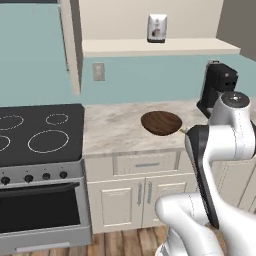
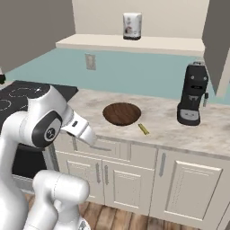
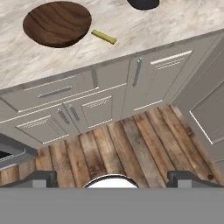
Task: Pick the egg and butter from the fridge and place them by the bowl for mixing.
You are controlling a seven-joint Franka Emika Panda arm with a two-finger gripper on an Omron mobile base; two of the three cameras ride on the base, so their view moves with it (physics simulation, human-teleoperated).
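Note:
The dark brown wooden bowl (image 1: 161,122) (image 2: 121,113) (image 3: 57,22) sits on the marble counter (image 2: 157,121). The thin yellow butter (image 2: 143,129) (image 3: 104,37) lies flat on the counter just to the bowl's right, close to it but apart; the left base view shows a sliver of it (image 1: 183,131) beside my arm. My gripper (image 3: 113,177) is open and holds nothing. It hangs low in front of the cabinets, over the wooden floor, well back from the counter edge. The egg and the fridge are out of view.
A black coffee machine (image 1: 217,87) (image 2: 193,94) stands on the counter right of the bowl. A stove (image 1: 40,132) adjoins the counter on the left. A toaster (image 2: 132,25) sits on the shelf above. White cabinet doors (image 3: 109,100) and wood floor (image 3: 131,140) lie below.

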